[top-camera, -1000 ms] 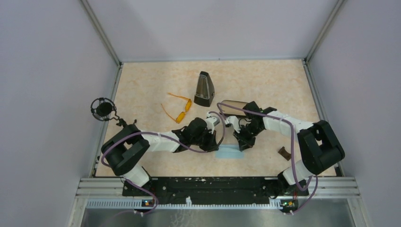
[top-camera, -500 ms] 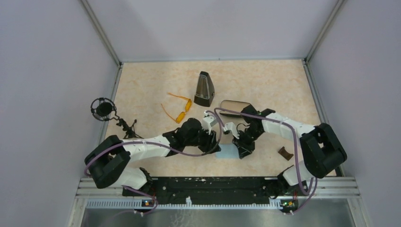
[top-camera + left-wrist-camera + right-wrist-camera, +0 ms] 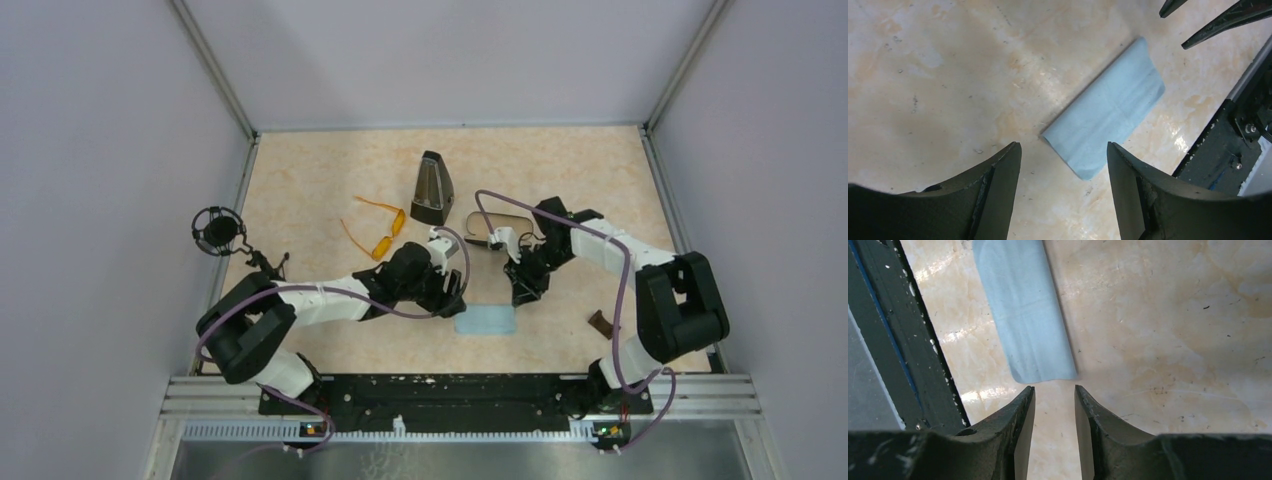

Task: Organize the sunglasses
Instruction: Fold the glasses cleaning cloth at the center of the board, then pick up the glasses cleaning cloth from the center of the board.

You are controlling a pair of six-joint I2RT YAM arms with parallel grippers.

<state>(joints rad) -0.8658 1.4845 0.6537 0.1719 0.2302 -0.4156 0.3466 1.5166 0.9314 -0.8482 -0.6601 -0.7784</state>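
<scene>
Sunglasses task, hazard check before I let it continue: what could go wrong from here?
The left gripper and right gripper both hang by the folded blue cloth, close enough that they might collide. The sunglasses lie with arms unfolded beside the left arm; a sweep could knock them.

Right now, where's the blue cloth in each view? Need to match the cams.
Top external: the blue cloth lies folded, low centre, just ahead of the black base rail.
Left wrist: the cloth is centre-right, running diagonally, with the rail at the right edge.
Right wrist: the cloth is upper left, hanging down from the top edge, with the rail along the left.
Shared landmark: the black base rail beside the cloth.
</scene>
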